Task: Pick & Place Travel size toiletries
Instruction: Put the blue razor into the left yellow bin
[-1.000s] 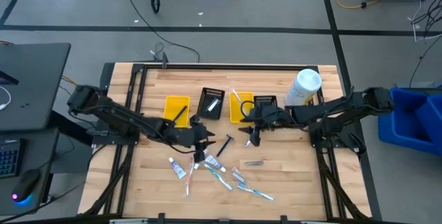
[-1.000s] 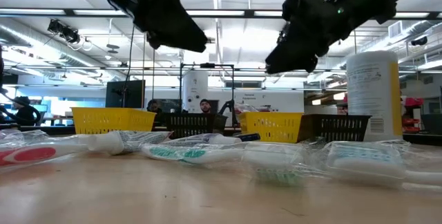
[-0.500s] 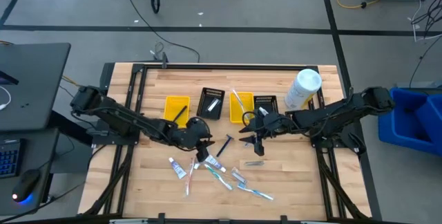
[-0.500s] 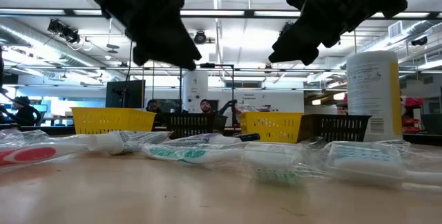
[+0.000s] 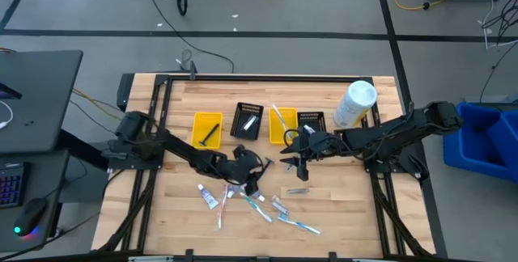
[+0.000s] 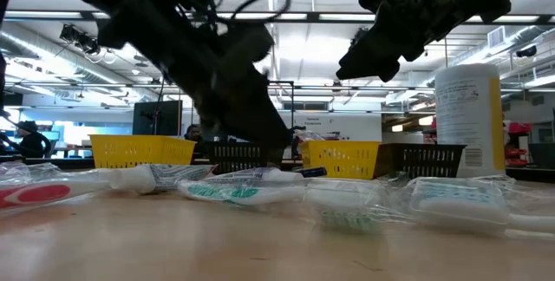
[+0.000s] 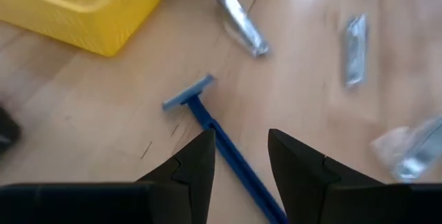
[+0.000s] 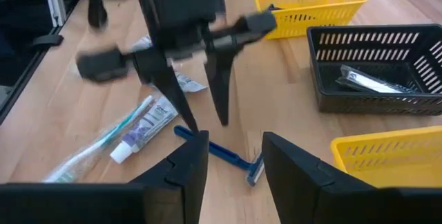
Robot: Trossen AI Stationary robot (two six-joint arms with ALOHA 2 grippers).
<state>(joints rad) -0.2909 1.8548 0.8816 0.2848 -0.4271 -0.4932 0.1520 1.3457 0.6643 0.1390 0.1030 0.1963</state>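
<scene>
High view: black bin (image 5: 248, 120) holds a packet (image 5: 249, 121); both arms' jaws gape, gripping nothing.

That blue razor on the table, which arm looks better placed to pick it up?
Probably the left. The left gripper hangs low with open fingers straddling the blue plastic razor on the wooden table. The right gripper, also open, is farther off.

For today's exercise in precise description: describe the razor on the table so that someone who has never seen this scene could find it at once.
Start at the row of yellow and black bins across the wooden table. Just in front of that row, the razor lies flat on bare wood, with the left gripper open above its handle. Unlike the pale toothbrushes and tubes nearby, it is unwrapped and blue, with a T-shaped head.
</scene>
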